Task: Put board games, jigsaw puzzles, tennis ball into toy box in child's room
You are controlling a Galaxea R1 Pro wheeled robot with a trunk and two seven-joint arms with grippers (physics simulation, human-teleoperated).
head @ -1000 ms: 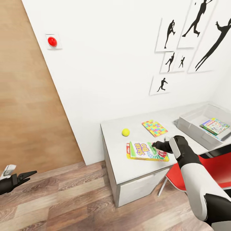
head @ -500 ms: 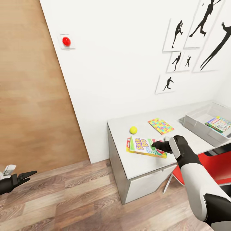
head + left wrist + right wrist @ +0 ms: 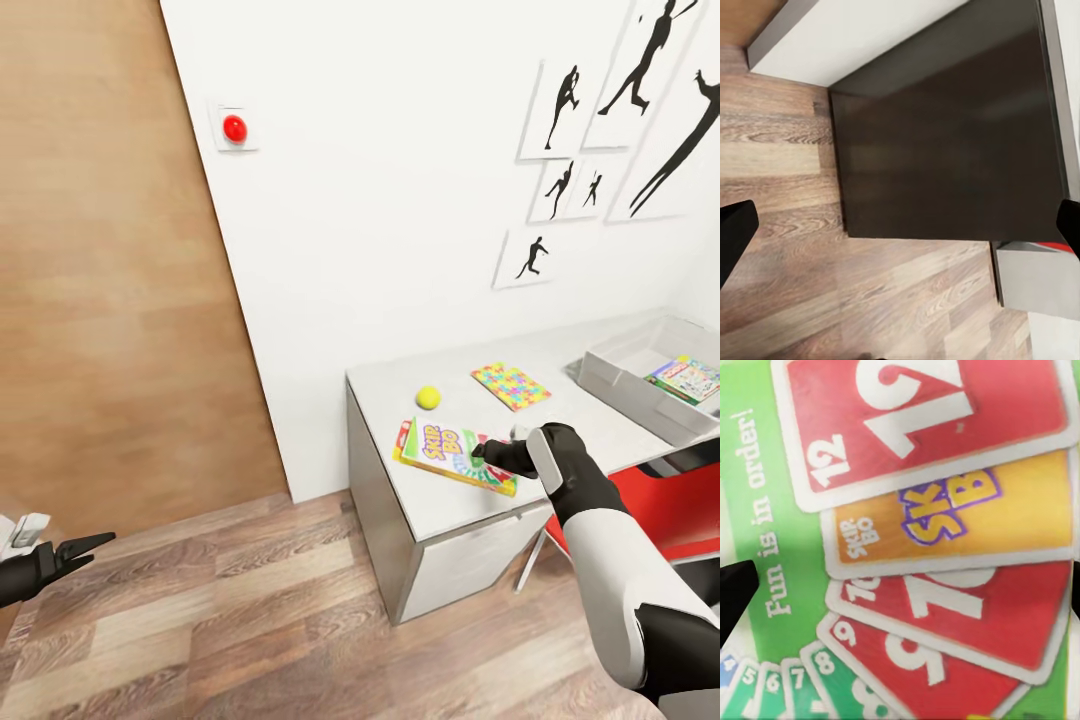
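Left gripper: lower left of the head view, above the wood floor, well apart from the desk; jaws parted, holding nothing.
Left wrist view: dark fingertips at both side edges, wide apart; between them a dark grey panel of the desk over the plank floor.
Wood panel: fills the upper left of the head view, beside the white wall.
Red knob: on a small white plate, upper left of the wall.
Surface: pale grey desk top right of centre, with white drawer fronts below.
Tennis ball: on the surface near its back left corner, just behind the Skip-Bo box, apart from it.
Skip-Bo box: near the front of the surface, tilted, its right end raised at the right gripper; whether the left end touches the top, cannot tell.
Jigsaw puzzle: flat on the surface, right of the ball, nothing on it.
Right gripper: centre right of the head view, jaws clamped on the right end of the Skip-Bo box.
Right wrist view: the box lid up close, red 12 and 10 cards, a yellow Skip-Bo card, "Fun is in order!"; a dark fingertip at the side edge.
Silhouette prints: on the wall, upper right.
Toy box: far right on the surface, holding a Monopoly box.
Red chair: lower right, tucked beside the desk behind the right arm.
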